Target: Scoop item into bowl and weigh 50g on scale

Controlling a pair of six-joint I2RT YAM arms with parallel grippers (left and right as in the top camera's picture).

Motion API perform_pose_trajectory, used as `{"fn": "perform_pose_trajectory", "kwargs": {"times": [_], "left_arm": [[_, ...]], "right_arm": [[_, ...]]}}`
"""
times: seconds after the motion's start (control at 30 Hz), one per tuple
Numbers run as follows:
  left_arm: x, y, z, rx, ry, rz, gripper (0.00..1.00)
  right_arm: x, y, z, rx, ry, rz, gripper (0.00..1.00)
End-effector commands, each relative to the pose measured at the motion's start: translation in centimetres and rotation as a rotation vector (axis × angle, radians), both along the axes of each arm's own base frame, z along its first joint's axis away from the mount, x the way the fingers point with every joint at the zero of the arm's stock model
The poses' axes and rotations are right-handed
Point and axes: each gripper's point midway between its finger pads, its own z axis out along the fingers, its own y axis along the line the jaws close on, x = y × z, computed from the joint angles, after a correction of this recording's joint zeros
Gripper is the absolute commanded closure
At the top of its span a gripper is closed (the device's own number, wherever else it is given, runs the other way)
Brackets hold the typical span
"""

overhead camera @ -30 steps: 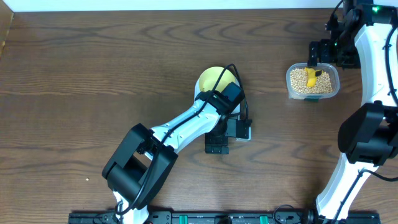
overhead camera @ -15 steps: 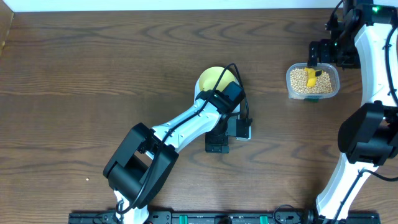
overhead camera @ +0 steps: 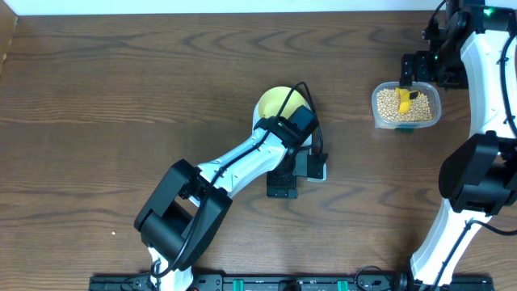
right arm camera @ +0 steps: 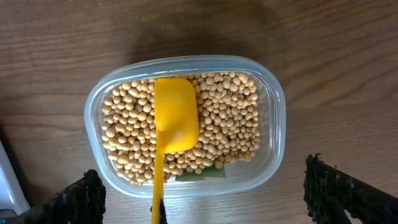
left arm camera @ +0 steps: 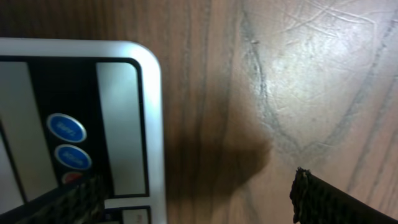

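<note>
So my right fingers [overhead camera: 410,73] are spread wide, empty, right above the yellow scoop [right arm camera: 176,115] lying on the beans [right arm camera: 227,118] in the clear container [right arm camera: 273,124], handle running back toward me, while my left fingers [overhead camera: 295,174], also apart, hang by the scale [left arm camera: 124,124] and bowl [overhead camera: 275,101].

No readable text, numbers or brand in any view. Scale [left arm camera: 153,112] front, left wrist view: upper blue button [left arm camera: 65,127] and lower blue button [left arm camera: 73,157] carry pale lettering, too blurred to read.
</note>
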Motion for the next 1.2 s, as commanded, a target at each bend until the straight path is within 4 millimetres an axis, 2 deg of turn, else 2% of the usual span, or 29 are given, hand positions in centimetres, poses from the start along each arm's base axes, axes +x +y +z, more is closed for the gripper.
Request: {"fn": "perform_pose_trajectory", "kwargs": {"times": [0.0, 0.43, 0.73, 0.87, 1.03, 1.17], "left_arm": [[-0.6, 1.9, -3.4, 0.083, 0.064, 0.02, 0.04], [0.0, 2.5, -4.3, 0.115, 0.05, 0.034, 0.04], [1.8, 2.3, -3.6, 0.086, -0.004, 0.141, 0.03], [2.1, 1.7, -1.4, 0.041, -0.034, 0.188, 0.03], [0.9, 0.8, 4.1, -0.083, -0.025, 0.24, 0.03], [-0.3, 1.8, 7.8, -0.113, -0.027, 0.339, 0.01]], "right_arm": [[0.4, 0.1, 0.2, -0.006, -0.01, 0.005, 0.01], [0.4, 0.1, 0.2, -0.006, -0.01, 0.005, 0.01], [0.4, 0.1, 0.2, -0.006, -0.01, 0.005, 0.01], [0.4, 0.1, 0.2, -0.006, -0.01, 0.005, 0.01], [0.4, 0.1, 0.2, -0.006, -0.01, 0.005, 0.01], [0.4, 0.1, 0.2, -0.006, -0.01, 0.005, 0.01]]}}
